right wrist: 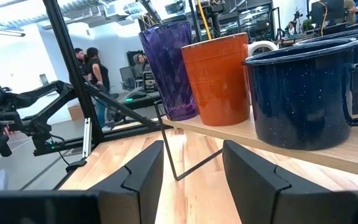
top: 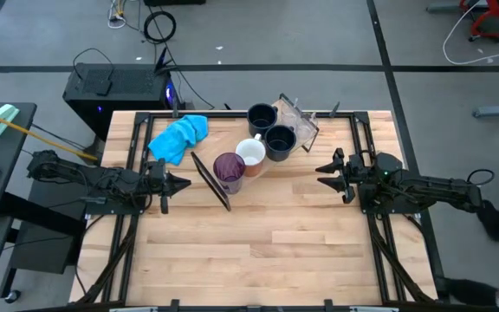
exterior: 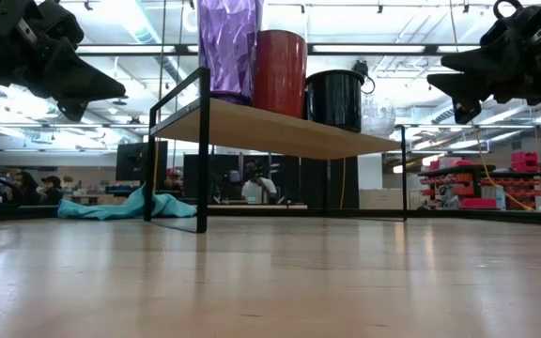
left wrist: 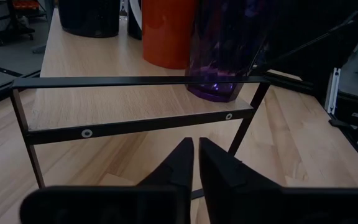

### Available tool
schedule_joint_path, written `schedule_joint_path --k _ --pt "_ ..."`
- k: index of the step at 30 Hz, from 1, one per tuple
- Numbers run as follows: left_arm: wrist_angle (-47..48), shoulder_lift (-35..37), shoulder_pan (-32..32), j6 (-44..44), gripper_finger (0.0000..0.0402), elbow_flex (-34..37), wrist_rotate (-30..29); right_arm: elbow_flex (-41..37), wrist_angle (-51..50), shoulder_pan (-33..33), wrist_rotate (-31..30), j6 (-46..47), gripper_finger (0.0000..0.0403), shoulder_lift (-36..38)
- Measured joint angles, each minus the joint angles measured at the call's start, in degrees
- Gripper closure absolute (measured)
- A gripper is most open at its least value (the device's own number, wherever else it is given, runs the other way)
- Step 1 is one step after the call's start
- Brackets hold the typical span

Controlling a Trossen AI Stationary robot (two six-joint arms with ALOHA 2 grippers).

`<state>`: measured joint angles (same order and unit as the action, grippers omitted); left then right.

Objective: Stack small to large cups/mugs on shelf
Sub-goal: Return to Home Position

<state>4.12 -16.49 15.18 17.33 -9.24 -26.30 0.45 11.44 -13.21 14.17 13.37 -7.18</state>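
The shelf [exterior: 280,130], a light wooden board on a black wire frame [top: 210,182], stands slantwise on the table's far middle. On it in a row stand a purple tumbler [top: 229,171], a mug that is orange outside and white inside [top: 251,152], two navy mugs [top: 280,141] [top: 261,115] and clear glass [top: 297,117]. My left gripper [top: 176,184] hovers shut to the left of the shelf's tumbler end [left wrist: 225,50]. My right gripper [top: 323,173] hovers open to the right of the shelf, facing the navy mug [right wrist: 297,93]. Neither holds anything.
A blue cloth [top: 178,137] lies crumpled on the table at the far left, beside the shelf. The near half of the tabletop [top: 258,251] is bare wood. People stand in the room beyond the table [right wrist: 95,68].
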Motion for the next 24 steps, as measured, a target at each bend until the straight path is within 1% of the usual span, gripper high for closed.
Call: schedule_joint_path --k 6,16,24 --pt "0.0 0.0 0.0 0.0 0.0363 0.0 0.0 0.0 0.0 0.0 0.0 0.0 0.0231 0.0" --pt "0.0 0.0 0.0 0.0 0.0374 0.0 0.0 0.0 0.0 0.0 0.0 0.0 0.0231 0.0" --pt "0.0 0.0 0.0 0.0 0.0362 0.0 0.0 0.0 0.0 0.0 0.0 0.0 0.0231 0.0"
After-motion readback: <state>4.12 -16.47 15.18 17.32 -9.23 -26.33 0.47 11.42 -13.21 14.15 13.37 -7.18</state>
